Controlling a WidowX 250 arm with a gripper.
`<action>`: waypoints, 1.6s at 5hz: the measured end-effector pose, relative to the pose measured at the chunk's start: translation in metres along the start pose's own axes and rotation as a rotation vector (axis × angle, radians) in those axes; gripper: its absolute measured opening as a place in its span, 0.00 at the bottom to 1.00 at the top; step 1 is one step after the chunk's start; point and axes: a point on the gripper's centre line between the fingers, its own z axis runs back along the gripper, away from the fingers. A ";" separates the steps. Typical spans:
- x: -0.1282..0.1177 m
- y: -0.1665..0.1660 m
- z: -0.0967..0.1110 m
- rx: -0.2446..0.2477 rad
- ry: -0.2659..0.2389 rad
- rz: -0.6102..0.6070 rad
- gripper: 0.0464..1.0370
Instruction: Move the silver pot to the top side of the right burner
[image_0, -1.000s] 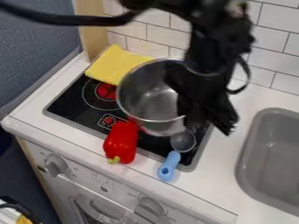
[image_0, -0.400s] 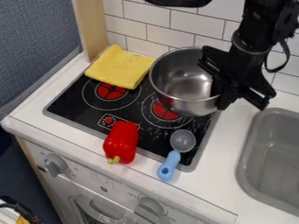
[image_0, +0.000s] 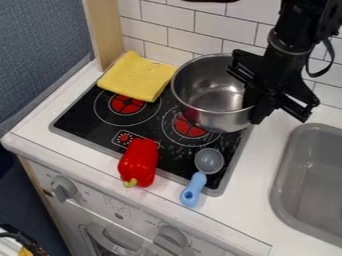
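**Pot (image_0: 215, 120) shifts up and right, in the grip of the hand (image_0: 254, 107)**

The pot is now right of centre in the upper half of the frame, at the back of the right burner (image_0: 189, 131), whose front part shows red below it. In the earliest frame it was farther left and lower, hiding that burner and reaching close to the pepper (image_0: 139, 159). Since the second frame the pot has barely changed place; the arm, entering from the upper right, has edged slightly right.

The hand is closed on the right side of the pot's rim, one finger inside the wall and one outside. Whether the base touches the stove (image_0: 83, 117) cannot be told.

The other things have kept their places. The yellow cloth (image_0: 137, 75) lies at upper left, partly over the stove's back edge, behind the left burner (image_0: 127, 105). The red pepper lies at the stove's front edge, and the spoon (image_0: 194, 190) beside it, its blue handle reaching onto the surface (image_0: 257, 200). The sink (image_0: 286, 200) is at right.
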 end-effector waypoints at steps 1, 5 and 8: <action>-0.003 0.001 -0.002 -0.026 0.034 0.001 0.03; 0.068 0.040 -0.074 -0.039 0.049 0.083 0.03; 0.079 0.046 -0.079 -0.063 0.037 0.111 0.03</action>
